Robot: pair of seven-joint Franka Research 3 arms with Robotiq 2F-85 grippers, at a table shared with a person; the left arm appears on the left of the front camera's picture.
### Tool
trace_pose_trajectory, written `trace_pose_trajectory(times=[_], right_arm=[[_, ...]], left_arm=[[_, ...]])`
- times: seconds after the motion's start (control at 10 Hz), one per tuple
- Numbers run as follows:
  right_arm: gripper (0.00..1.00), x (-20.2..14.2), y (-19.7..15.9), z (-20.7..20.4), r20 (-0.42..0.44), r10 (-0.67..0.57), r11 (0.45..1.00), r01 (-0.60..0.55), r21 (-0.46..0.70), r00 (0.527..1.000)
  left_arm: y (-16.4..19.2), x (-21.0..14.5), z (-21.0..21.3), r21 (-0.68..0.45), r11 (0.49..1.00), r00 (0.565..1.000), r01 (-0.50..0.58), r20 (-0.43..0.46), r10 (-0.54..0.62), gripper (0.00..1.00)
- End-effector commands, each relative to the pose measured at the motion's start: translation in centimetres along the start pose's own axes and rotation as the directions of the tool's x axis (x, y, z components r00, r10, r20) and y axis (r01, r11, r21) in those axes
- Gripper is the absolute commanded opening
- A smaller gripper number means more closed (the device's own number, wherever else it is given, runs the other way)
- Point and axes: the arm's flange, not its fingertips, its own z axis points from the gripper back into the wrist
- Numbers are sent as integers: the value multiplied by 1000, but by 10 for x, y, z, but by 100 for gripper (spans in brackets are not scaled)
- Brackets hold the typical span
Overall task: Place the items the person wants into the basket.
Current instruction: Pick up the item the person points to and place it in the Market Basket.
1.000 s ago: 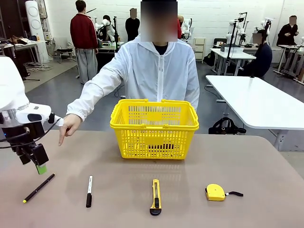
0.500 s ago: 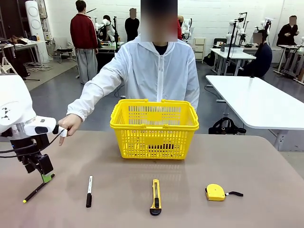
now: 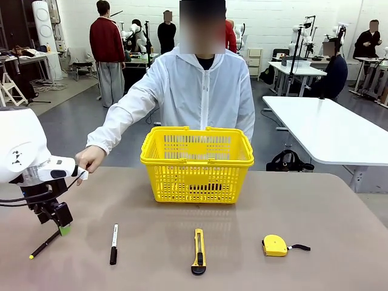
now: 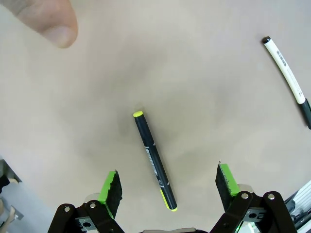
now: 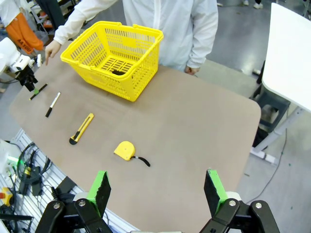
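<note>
Pen first, I think, because the person's hand points a finger down at that side of the surface. The pen lies flat at the near left, close to the edge. The left claw hangs low over it with its jaws wide apart, one green pad on each side. The pen sits between the pads and looks apart from both. It lies a bit slanted, not quite straight across the gap. The claw is set this way so that a squeeze would pinch the pen's thin body. I cannot tell if the pads are down on the surface yet.

The right claw is high up over the near right side, jaws apart and holding nothing. That keeps it out of the way.

The tape measure lies at the near right with bare room all around it. The basket stands at the far middle, in front of the person, with its top open and its handles folded down.

The marker lies beside the pen with bare room between them, so the claw should not bump it. The knife is well apart. The edge is close on the pen's left, so a push could roll it off. The person's hand is near, just past the claw, so a lift should go up first and then across to the basket.
</note>
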Motion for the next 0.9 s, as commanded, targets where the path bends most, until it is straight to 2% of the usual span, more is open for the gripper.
trace_pose_trajectory(times=[0.0,0.5,0.6,0.7,0.8], right_arm=[[100,2,-2,1,0,2,1000,-2,8,1000],[100,2,-2,1,0,2,1000,-2,8,1000],[100,2,-2,1,0,2,1000,-2,8,1000],[100,2,-2,1,0,2,1000,-2,8,1000],[100,2,-2,1,0,2,1000,-2,8,1000]], left_arm=[[-4,-12,-14,29,1000,1000,-7,6,7,100],[-7,-12,-30,44,999,1000,-16,-21,17,100],[-6,-12,-29,48,999,1000,-16,-23,17,96],[-5,-11,-29,63,998,1000,9,-12,-8,66],[-6,-13,-28,69,998,1000,7,-11,-6,43]])
